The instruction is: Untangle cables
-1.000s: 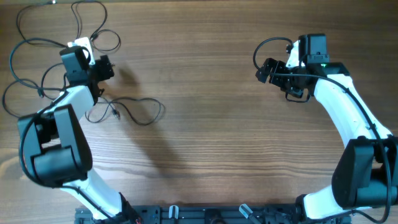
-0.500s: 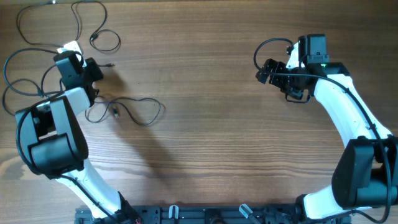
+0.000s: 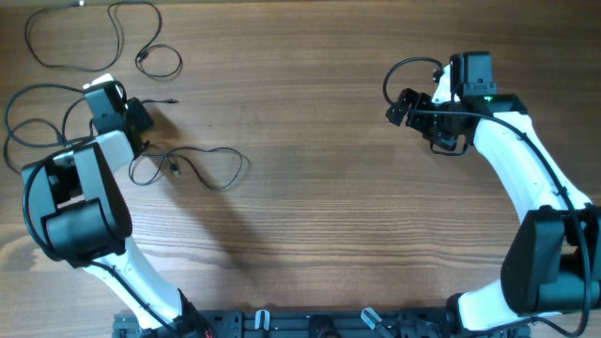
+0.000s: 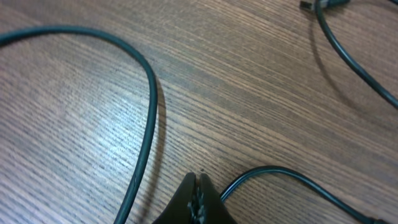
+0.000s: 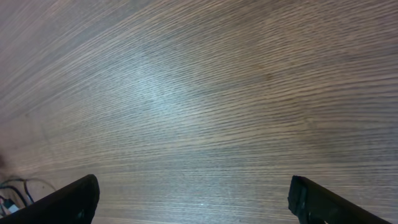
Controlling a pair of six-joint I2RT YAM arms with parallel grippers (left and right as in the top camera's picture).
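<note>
Three thin black cables lie apart at the table's left: one sprawls along the far edge [image 3: 158,23], one loops at the left edge [image 3: 9,113], one forms a flat loop [image 3: 202,150] nearer the middle. My left gripper [image 3: 146,120] sits low among them, shut [image 4: 198,186], with nothing visible between its tips. One cable [image 4: 267,171] runs up against its right finger and disappears under it. Another cable [image 4: 149,106] curves past on the left. A silvery plug end [image 4: 323,4] shows at the top right. My right gripper [image 3: 402,105] hangs open [image 5: 193,186] over bare wood, far from the cables.
The wooden table top [image 3: 310,207] stretches between the two arms. The right arm's own thicker black wire [image 3: 399,68] arcs beside its wrist. Both arm bases stand at the near edge.
My left gripper has shut and shifted left and slightly toward the near edge. The left-edge cable loop has slid down with it. The right arm has not moved.
</note>
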